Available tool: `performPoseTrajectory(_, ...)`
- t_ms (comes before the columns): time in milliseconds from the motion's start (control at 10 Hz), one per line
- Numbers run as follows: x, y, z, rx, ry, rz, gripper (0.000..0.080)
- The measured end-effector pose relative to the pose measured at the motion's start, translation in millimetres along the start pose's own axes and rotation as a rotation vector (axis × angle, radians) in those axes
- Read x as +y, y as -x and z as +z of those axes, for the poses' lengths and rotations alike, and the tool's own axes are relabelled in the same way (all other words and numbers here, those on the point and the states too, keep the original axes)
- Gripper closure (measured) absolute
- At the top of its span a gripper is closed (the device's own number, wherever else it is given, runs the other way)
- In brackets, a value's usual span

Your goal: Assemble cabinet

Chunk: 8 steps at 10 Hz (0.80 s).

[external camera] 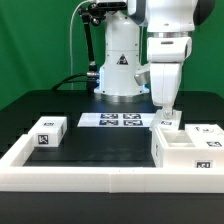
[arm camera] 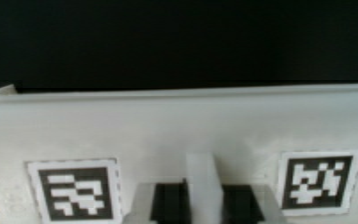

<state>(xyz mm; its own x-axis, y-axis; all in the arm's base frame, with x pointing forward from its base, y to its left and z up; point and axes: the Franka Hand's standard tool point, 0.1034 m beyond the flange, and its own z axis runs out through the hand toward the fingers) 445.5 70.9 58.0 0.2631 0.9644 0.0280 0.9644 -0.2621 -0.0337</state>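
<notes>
The cabinet body (external camera: 186, 147), a big white open box with a tag on its front, stands at the exterior view's right. My gripper (external camera: 166, 112) is down at its far left corner, over a small white tagged part (external camera: 169, 123). In the wrist view a wide white cabinet surface (arm camera: 176, 130) with two tags fills the lower part of the frame. My gripper (arm camera: 208, 205) has its dark fingers (arm camera: 167, 208) close on either side of a narrow white rib of it. A small white door block (external camera: 47, 132) with a tag lies apart at the exterior view's left.
The marker board (external camera: 122, 120) lies flat in front of the robot base. A long low white border wall (external camera: 90, 178) runs along the front. Another white tagged block (external camera: 206, 133) sits beside the cabinet body.
</notes>
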Motion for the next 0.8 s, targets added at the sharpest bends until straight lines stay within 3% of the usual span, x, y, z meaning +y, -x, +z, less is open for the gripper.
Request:
performPoseTrajectory(200,-4.1,1.5,-8.6,-0.016,-0.011,-0.034,0.0729)
performPoseTrajectory(500,-4.5,2.3,-5.8,-0.015,-0.014,-0.031,0.0729)
performPoseTrajectory(800,4.5,-2.0,-10.4,-0.011,-0.010,-0.117,0.0729)
